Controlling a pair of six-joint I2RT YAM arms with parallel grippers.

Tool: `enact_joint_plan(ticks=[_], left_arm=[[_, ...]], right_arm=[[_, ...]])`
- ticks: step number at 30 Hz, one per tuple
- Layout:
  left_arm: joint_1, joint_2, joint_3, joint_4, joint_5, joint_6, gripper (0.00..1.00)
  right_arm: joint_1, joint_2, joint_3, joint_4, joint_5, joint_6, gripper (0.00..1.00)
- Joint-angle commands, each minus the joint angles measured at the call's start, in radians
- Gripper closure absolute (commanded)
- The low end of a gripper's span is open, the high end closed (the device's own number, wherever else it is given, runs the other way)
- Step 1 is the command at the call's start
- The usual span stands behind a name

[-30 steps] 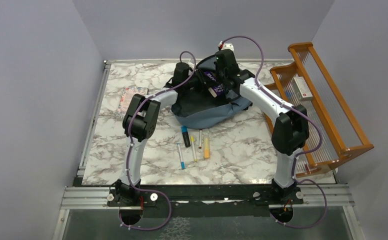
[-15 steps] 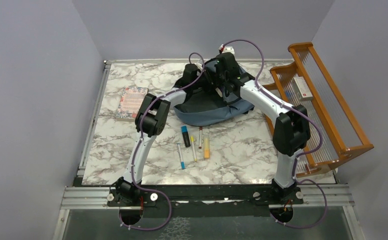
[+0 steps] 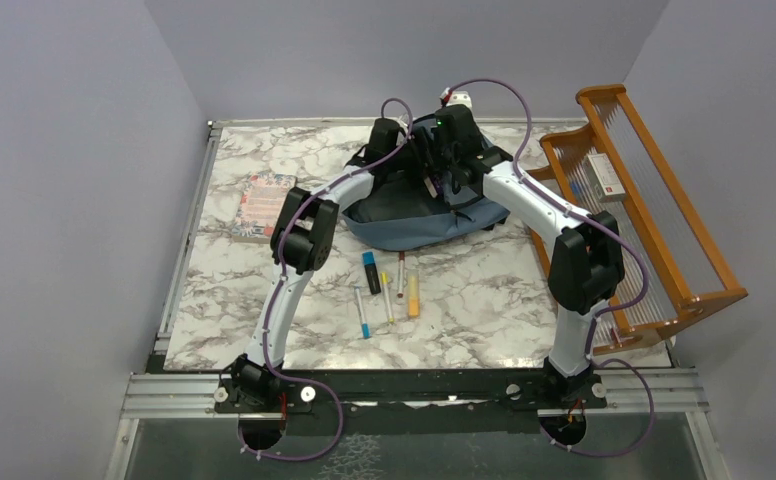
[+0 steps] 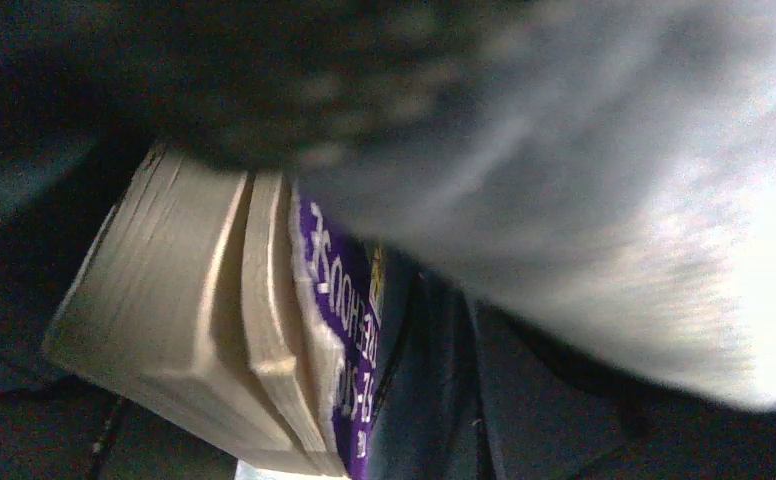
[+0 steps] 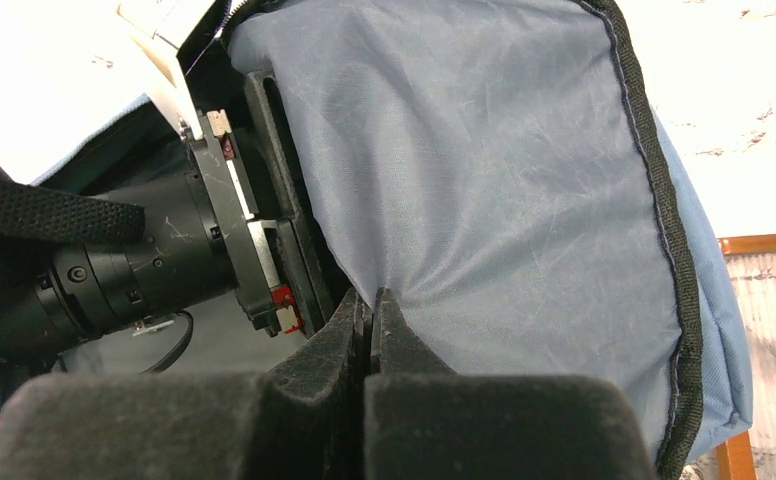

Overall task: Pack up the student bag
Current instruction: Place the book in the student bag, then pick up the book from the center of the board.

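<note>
Nearest me, along the near edge of the marble worktop (image 3: 264, 310), open stone runs between my bases and gives my elbows room to swing. Further in, at the middle, a loose row of writing things lies flat: a blue pen (image 3: 362, 314), an orange highlighter (image 3: 413, 296) and a black-and-blue marker (image 3: 371, 272), with two thin pens between them. All lie apart from the bag. Toward the left edge a floral-covered notebook (image 3: 261, 205) lies flat, just beside my left elbow. The right edge is taken up by a tilted orange wooden rack (image 3: 664, 235) carrying a small white box (image 3: 604, 177); my right elbow stands close to it.

The student bag (image 3: 414, 228) lies at the far middle of the worktop, both my wrists over it. My right gripper (image 5: 372, 305) is clenched on a fold of its blue fabric, and the cloth puckers at my tips. My left gripper (image 3: 409, 165) is down inside the bag's mouth, beside that held flap. Its fingers are released. Inside the bag, a purple-covered book (image 4: 339, 330) turns its page edges toward my left wrist, with blurred cloth close over it.
</note>
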Motion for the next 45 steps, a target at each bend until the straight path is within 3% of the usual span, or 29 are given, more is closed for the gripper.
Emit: enact_joint_plan(ticks=[1, 7, 16, 23, 29, 34, 39, 45], left_arm=[[0.006, -0.053, 0.062, -0.167, -0.053, 0.121, 0.19], [0.01, -0.051, 0.144, -0.357, -0.112, 0.2, 0.01], [0.025, -0.063, 0.2, -0.525, -0.182, 0.283, 0.01], [0.036, -0.15, 0.119, -0.596, -0.261, 0.339, 0.01], [0.037, -0.253, 0.042, -0.599, -0.263, 0.39, 0.01], [0.035, -0.339, -0.014, -0.565, -0.149, 0.41, 0.01], [0.038, -0.444, -0.09, -0.507, -0.03, 0.439, 0.01], [0.126, -0.635, -0.311, -0.384, 0.0, 0.425, 0.01]], right_arm=[[0.007, -0.054, -0.004, 0.046, -0.009, 0.005, 0.99], [0.006, -0.056, -0.014, 0.046, 0.012, -0.007, 0.99], [0.006, -0.054, -0.024, 0.046, 0.011, -0.007, 0.99], [0.006, -0.058, -0.039, 0.054, 0.017, -0.007, 0.99], [0.005, -0.049, -0.047, 0.06, 0.024, -0.013, 0.99], [-0.004, -0.032, -0.044, 0.063, 0.018, -0.035, 0.99], [-0.022, -0.009, -0.034, 0.041, -0.083, -0.055, 0.99], [-0.023, 0.011, -0.032, 0.021, -0.188, -0.099, 0.94]])
